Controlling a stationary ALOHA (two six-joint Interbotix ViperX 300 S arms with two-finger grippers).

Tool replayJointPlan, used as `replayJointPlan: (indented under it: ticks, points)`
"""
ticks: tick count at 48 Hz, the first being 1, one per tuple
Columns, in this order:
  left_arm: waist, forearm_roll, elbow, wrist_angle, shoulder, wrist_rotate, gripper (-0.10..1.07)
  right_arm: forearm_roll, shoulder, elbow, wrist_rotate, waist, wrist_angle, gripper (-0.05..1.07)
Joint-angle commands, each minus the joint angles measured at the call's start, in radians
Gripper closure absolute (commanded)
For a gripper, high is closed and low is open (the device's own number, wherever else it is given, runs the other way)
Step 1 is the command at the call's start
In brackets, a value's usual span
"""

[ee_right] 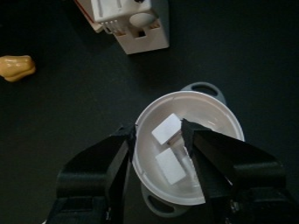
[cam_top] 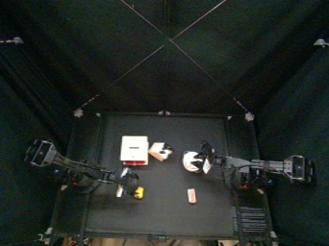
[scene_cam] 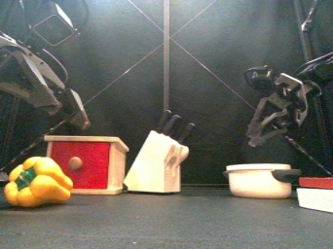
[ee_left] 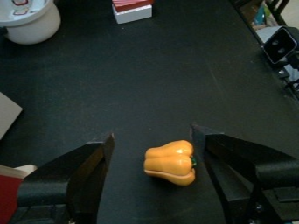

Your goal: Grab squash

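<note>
Currently my left gripper point(ee_left: 152, 162) hangs over the squash point(ee_left: 170, 163) with jaws spread wide; the yellow squash lies on the desk point(ee_left: 128, 79) between them, untouched. In the front view the squash point(scene_cam: 37, 183) sits at the desk's front left, just before the red-fronted box point(scene_cam: 86, 162). My right gripper point(ee_right: 163, 171) hovers open above the white pot point(ee_right: 187, 149).

Bare black tabletop point(ee_left: 140, 96) is being left around the small yellow squash point(ee_left: 170, 163); both flanks are being kept unobstructed.
</note>
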Motion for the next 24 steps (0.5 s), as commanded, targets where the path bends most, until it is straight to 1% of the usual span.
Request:
replayJointPlan:
  ticks: [1,11,20,24]
  points:
    - [-0.015,-0.018,-0.038,0.005,0.032,0.002,-0.02,0.002,-0.005,-0.021,-0.002,0.003,-0.008,0.2]
    - [-0.032,-0.067,-0.063,0.041,0.08,0.002,-0.02,0.006,-0.005,-0.023,0.0,0.003,-0.009,0.2]
    - [-0.049,-0.15,-0.084,0.094,0.138,0.002,-0.02,0.009,-0.002,-0.023,-0.002,0.005,-0.008,0.2]
    - [-0.051,-0.166,-0.092,0.115,0.16,0.003,-0.02,0.009,0.0,-0.023,-0.002,0.003,-0.009,0.2]
